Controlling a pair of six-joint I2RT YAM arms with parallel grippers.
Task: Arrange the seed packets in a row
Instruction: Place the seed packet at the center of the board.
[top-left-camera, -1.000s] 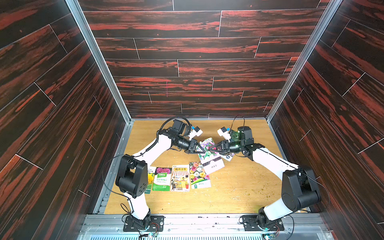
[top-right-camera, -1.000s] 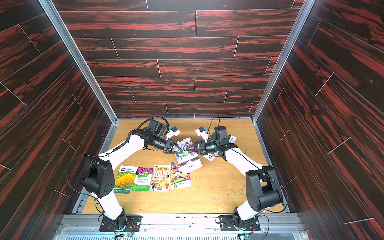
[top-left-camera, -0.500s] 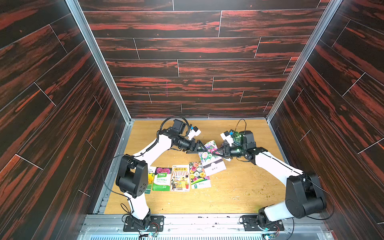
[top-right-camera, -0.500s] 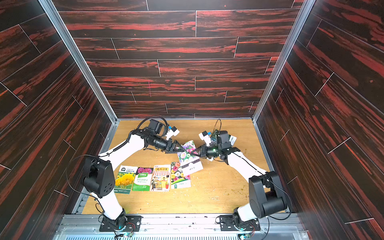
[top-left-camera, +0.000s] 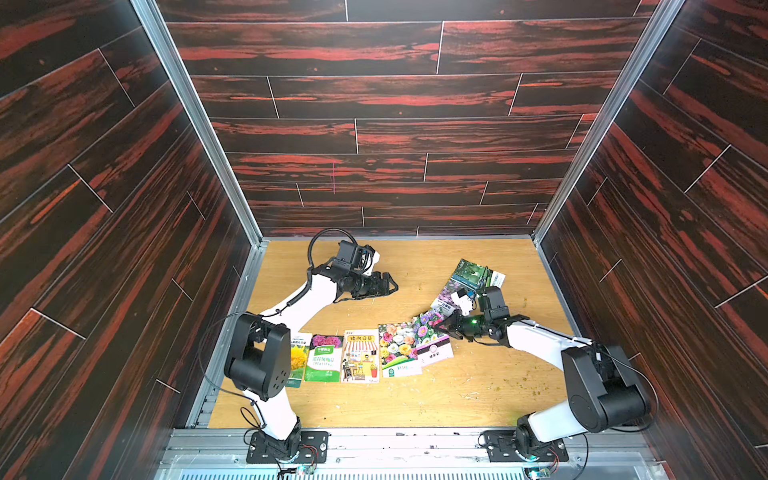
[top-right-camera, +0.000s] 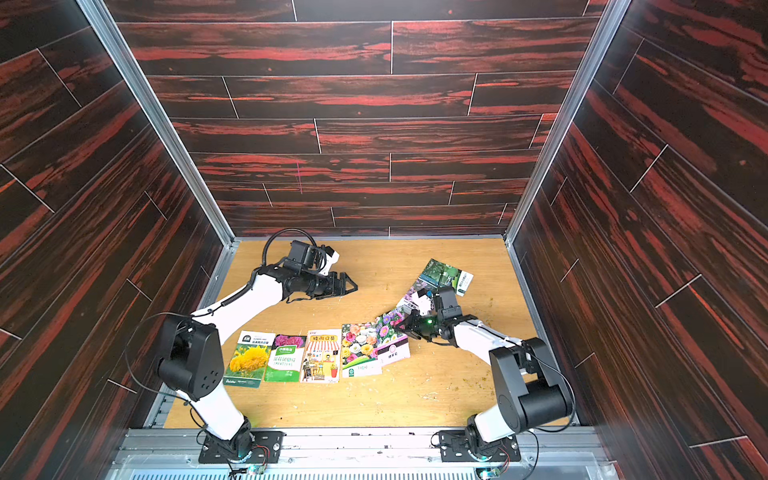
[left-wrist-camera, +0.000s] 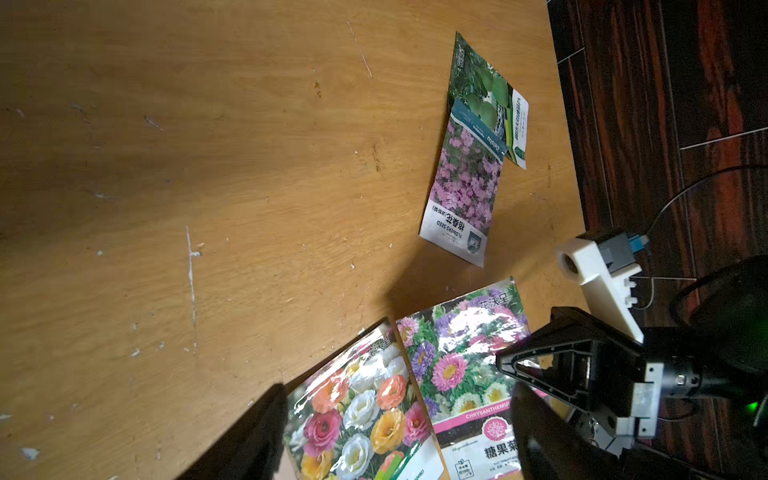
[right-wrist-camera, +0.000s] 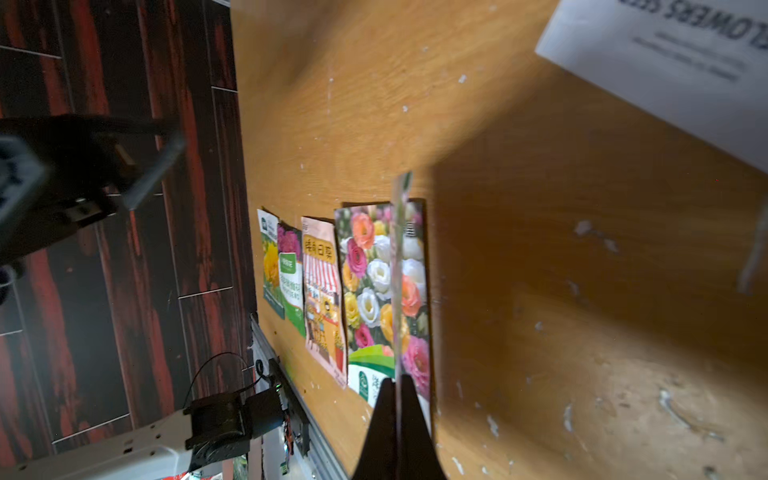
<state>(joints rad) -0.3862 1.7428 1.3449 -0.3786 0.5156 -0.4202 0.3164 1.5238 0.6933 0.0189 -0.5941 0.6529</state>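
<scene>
Near the front of the table, several seed packets lie side by side: sunflower (top-right-camera: 248, 359), green-and-pink (top-right-camera: 286, 358), cartoon shop (top-right-camera: 321, 356) and roses (top-right-camera: 359, 349). My right gripper (top-right-camera: 405, 326) is shut on the right side edge of a chrysanthemum packet (top-right-camera: 392, 338). That packet is tilted, with its lower corner against the roses packet (left-wrist-camera: 357, 407). The right wrist view shows it edge-on between the shut fingertips (right-wrist-camera: 386, 399). At the back right a purple-flower packet (top-left-camera: 446, 297) overlaps a green-leaf packet (top-left-camera: 478, 272). My left gripper (top-left-camera: 392, 286) hangs open and empty over the back left.
Dark red wood-panel walls enclose the wooden table (top-left-camera: 415, 399) on three sides. A metal rail (top-left-camera: 395, 440) with both arm bases runs along the front. The left arm's elbow (top-left-camera: 257, 357) covers part of the sunflower packet in a top view.
The left gripper let go of the chrysanthemum packet, opened and drew back to the back left. The right gripper closed on the packet and carried it forward beside the roses packet.
</scene>
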